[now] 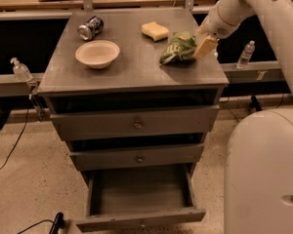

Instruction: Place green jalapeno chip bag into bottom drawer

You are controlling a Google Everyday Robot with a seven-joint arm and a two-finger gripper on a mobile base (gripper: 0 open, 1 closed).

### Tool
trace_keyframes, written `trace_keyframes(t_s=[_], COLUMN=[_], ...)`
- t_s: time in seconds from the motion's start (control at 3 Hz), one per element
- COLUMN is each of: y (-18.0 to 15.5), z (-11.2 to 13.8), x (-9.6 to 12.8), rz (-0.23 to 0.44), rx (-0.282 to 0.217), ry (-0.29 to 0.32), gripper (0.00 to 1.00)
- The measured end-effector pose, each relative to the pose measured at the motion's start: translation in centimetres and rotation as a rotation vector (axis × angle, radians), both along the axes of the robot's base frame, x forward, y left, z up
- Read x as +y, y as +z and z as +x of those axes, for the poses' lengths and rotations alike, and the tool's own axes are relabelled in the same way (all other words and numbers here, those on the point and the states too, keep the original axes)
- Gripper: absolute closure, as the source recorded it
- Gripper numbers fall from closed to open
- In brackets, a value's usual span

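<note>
The green jalapeno chip bag (pixel 178 48) lies crumpled on the grey cabinet top (pixel 132 72), near its right edge. My gripper (pixel 205 47) hangs from the white arm at the upper right, just right of the bag and touching it, low over the top. The bottom drawer (pixel 139 196) is pulled out, and what shows of its inside holds nothing.
On the top stand a white bowl (pixel 97 53), a yellow sponge (pixel 155 30) and a tipped can (pixel 90 27). The two upper drawers are shut. A water bottle (pixel 245 54) stands behind at the right, a dispenser bottle (pixel 20 70) at the left. My white base (pixel 263 174) fills the lower right.
</note>
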State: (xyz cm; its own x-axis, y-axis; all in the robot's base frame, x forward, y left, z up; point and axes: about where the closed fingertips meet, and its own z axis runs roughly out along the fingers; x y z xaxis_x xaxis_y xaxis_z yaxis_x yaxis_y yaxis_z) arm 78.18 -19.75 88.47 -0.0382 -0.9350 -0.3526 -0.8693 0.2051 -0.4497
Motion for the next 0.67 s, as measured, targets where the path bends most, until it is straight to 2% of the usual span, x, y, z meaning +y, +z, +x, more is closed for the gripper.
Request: trace_keyframes(t_s=[0.33,0.67], y=[-2.1,-2.2], z=[-0.4,-0.8], x=[2.7,4.0], rz=[0.043,0.075], rx=[0.067,0.08], ry=[0.056,0.097], gripper=[0.61,0.85])
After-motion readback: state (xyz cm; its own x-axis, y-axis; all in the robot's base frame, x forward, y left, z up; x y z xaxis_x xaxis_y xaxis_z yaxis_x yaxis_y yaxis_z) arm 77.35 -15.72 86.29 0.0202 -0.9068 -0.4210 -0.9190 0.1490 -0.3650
